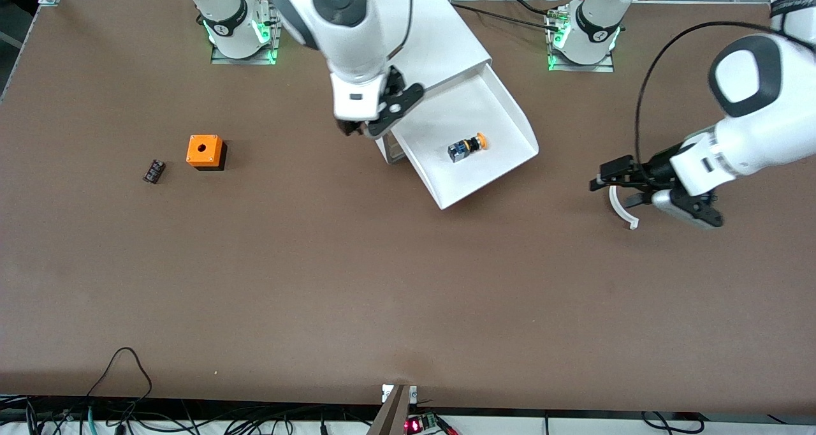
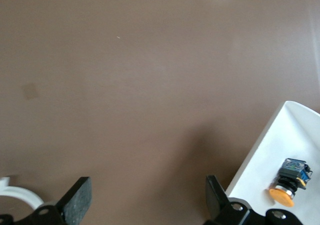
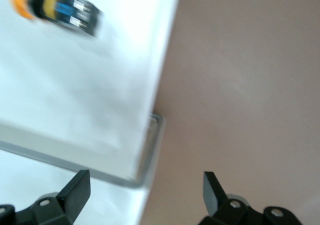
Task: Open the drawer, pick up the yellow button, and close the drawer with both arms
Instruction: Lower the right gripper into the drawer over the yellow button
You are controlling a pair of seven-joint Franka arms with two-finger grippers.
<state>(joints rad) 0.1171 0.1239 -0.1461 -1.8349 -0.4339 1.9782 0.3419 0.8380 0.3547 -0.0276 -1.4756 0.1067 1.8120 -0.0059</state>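
The uppermost drawer [image 1: 503, 113] is pulled out of the white cabinet [image 1: 440, 39]. The button [image 1: 467, 148], with an orange cap and a black-and-blue body, lies on its side in the drawer. My right gripper [image 1: 360, 131] is open and empty, over the cabinet's front corner beside the drawer. Its wrist view shows the button [image 3: 55, 7], the drawer floor [image 3: 100, 85] and the grey rim [image 3: 145, 155] between the open fingers [image 3: 75, 190]. My left gripper [image 1: 611, 185] is open and empty over bare table, off the drawer toward the left arm's end. Its wrist view shows the drawer [image 2: 270, 155] and the button [image 2: 290, 182].
A white curved piece [image 1: 621, 210] is just by the left gripper; it also shows in the left wrist view [image 2: 20, 195]. An orange cube with a hole [image 1: 204, 151] and a small black part [image 1: 153, 171] lie toward the right arm's end. Cables hang at the table's front edge.
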